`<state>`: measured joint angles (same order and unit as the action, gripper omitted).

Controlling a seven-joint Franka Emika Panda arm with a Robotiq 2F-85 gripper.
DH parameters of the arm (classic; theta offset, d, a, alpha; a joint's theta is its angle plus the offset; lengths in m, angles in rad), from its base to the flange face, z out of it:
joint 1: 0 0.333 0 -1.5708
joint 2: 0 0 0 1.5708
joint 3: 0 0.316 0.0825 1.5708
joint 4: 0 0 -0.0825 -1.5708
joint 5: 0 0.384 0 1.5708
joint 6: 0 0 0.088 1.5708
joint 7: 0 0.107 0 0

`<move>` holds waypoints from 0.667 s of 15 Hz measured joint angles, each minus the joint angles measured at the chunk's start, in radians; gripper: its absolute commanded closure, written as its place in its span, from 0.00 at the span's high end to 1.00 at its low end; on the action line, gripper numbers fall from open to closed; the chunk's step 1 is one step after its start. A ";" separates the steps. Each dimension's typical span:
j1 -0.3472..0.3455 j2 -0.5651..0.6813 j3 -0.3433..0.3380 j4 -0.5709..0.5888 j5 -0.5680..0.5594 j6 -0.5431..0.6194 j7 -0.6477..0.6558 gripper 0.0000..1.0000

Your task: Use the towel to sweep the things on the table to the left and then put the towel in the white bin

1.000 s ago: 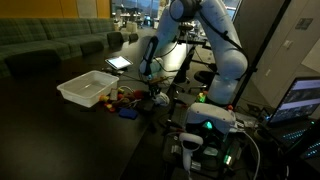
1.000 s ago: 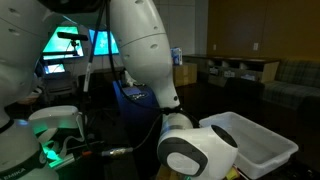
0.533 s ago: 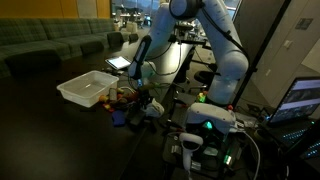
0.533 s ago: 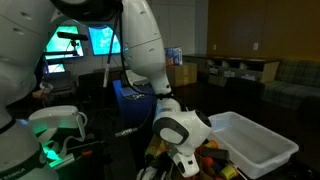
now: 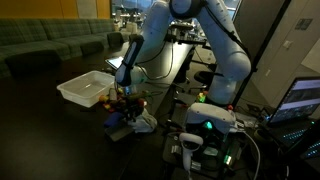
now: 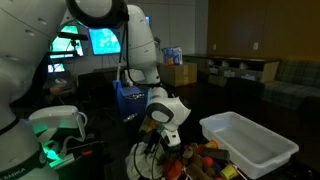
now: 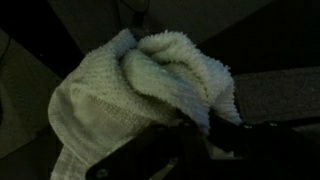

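The pincer (image 7: 200, 135) is closed on the towel (image 7: 140, 90), bunched at its 12 o'clock in the wrist view. In an exterior view the towel hangs from the pincer, at 4 o'clock from the bin (image 5: 88, 88), beside the things (image 5: 122, 97).

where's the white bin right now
In an exterior view the white bin sits on the dark table, in the left half of the frame, with the colourful toys bunched beside the end nearest the arm.
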<state>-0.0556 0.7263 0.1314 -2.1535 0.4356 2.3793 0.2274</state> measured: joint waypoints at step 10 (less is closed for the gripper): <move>0.198 0.043 0.130 0.153 0.007 0.018 0.009 0.11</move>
<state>0.1419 0.7691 0.2617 -2.0009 0.4428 2.3972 0.2366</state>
